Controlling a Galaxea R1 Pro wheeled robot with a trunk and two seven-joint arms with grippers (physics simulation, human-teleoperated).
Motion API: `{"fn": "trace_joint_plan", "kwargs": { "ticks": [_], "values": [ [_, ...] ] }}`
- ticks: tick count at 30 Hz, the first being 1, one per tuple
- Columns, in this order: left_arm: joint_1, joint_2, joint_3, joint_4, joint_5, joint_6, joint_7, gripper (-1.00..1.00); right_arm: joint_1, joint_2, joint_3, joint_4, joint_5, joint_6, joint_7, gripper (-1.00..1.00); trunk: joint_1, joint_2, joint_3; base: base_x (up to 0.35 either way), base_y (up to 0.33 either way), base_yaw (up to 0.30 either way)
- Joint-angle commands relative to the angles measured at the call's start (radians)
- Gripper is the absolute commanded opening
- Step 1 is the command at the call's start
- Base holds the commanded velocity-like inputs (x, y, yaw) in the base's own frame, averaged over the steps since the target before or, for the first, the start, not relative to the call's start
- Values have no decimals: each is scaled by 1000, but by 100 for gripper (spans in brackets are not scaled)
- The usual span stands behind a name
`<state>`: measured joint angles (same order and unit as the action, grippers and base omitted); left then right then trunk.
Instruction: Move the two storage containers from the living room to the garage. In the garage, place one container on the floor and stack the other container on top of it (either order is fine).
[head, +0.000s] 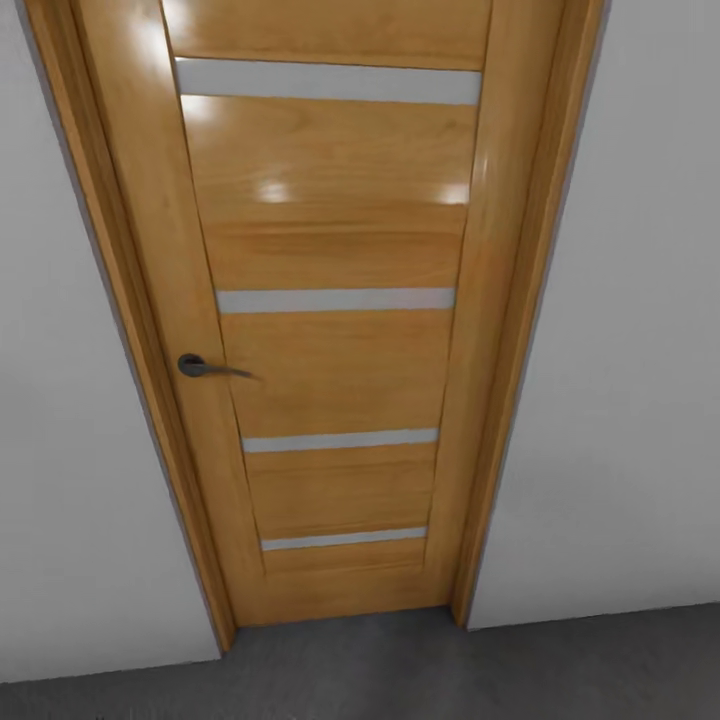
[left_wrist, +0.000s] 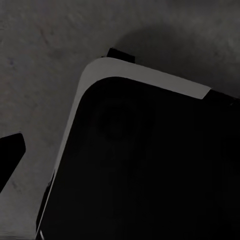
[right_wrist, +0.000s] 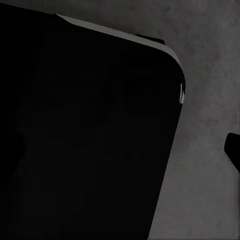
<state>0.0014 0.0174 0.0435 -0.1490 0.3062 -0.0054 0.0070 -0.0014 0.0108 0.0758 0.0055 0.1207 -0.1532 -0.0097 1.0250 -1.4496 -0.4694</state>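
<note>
The two storage containers are out of view. In the head view I face a closed orange-brown door (head: 330, 350) with pale horizontal glass strips, set between pale grey walls. Dark grey mottled floor (head: 420, 670) runs along its foot. The left wrist view looks down on that rough floor (left_wrist: 45, 55) and my own black base with its light rim (left_wrist: 145, 165); one dark fingertip (left_wrist: 10, 157) of the left gripper pokes in at the edge. The right wrist view has the same base (right_wrist: 85, 135), the floor (right_wrist: 210, 60), and one dark fingertip (right_wrist: 233, 150).
The door has a dark lever handle (head: 197, 366) on its left side and a wooden frame (head: 520, 330) around it. Grey walls (head: 630, 380) flank the frame on both sides and stand close in front of me.
</note>
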Motion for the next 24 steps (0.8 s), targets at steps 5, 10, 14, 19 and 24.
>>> {"fn": "trace_joint_plan", "kwargs": {
  "ticks": [5,10,14,19,24],
  "values": [
    [0,-1,4,0,3,-1,1,100,0,0,7,1,2,-3,-1,100,0,0,-1,0,0,274],
    [0,-1,3,0,4,-1,1,100,0,1,7,1,1,-3,-1,100,0,0,-1,0,0,274],
    [0,-1,3,0,4,-1,1,100,0,1,5,1,-3,-3,-1,100,0,0,-1,0,0,255],
    [0,0,3,0,4,-1,1,100,0,0,1,2,-6,-3,0,100,0,0,-1,0,0,69],
    [0,1,3,0,4,-1,1,100,0,-3,0,2,-4,-3,1,100,0,0,-1,0,0,13]
  ]
}}
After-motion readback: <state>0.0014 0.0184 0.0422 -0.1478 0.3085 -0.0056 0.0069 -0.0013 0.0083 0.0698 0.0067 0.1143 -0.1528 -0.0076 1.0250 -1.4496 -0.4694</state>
